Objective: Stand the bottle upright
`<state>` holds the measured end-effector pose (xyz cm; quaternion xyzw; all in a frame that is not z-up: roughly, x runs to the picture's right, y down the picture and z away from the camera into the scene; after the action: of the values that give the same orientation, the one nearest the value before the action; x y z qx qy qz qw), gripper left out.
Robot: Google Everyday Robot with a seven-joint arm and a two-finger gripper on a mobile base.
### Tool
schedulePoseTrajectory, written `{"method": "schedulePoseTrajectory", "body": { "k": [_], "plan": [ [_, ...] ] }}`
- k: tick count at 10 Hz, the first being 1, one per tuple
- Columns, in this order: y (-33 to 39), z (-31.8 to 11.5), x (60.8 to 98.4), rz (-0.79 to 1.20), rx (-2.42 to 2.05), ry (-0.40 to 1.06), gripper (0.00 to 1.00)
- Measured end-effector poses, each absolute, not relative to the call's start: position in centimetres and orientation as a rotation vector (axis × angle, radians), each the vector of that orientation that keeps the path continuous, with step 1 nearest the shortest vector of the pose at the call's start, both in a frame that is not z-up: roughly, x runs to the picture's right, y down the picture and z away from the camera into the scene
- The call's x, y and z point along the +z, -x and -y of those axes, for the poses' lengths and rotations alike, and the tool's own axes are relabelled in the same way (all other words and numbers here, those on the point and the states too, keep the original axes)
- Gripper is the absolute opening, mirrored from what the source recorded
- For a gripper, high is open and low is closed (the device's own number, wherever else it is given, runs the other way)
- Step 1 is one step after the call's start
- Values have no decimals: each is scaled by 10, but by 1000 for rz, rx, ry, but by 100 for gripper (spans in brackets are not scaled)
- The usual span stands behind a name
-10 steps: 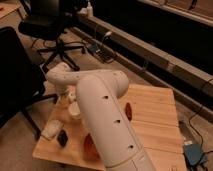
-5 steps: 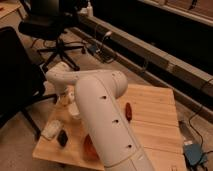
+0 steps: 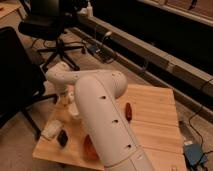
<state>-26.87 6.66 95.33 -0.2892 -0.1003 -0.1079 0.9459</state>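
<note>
The bottle (image 3: 51, 129) is a slim whitish thing lying on its side near the front left corner of the wooden table (image 3: 155, 125). My gripper (image 3: 67, 100) hangs from the wrist over the table's left edge, a little behind the bottle and apart from it. A short white cup (image 3: 74, 111) stands right by the gripper, partly hidden by my arm. My big white arm (image 3: 105, 125) covers the middle of the table.
A small dark object (image 3: 62, 137) lies beside the bottle. A dark red-brown oblong thing (image 3: 128, 111) lies mid-table, right of the arm. An orange-brown thing (image 3: 90, 149) sits at the front edge. A black office chair (image 3: 52, 30) stands behind, another chair (image 3: 15, 75) at left.
</note>
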Motion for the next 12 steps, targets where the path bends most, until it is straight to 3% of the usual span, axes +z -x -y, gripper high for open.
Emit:
{"method": "schedulePoseTrajectory", "body": {
  "k": [5,8,12],
  "plan": [
    [266,-68,955,205,-217,595,49],
    [265,-67,955,203,-217,595,30],
    [265,-66,955,200,-217,592,28]
  ]
}}
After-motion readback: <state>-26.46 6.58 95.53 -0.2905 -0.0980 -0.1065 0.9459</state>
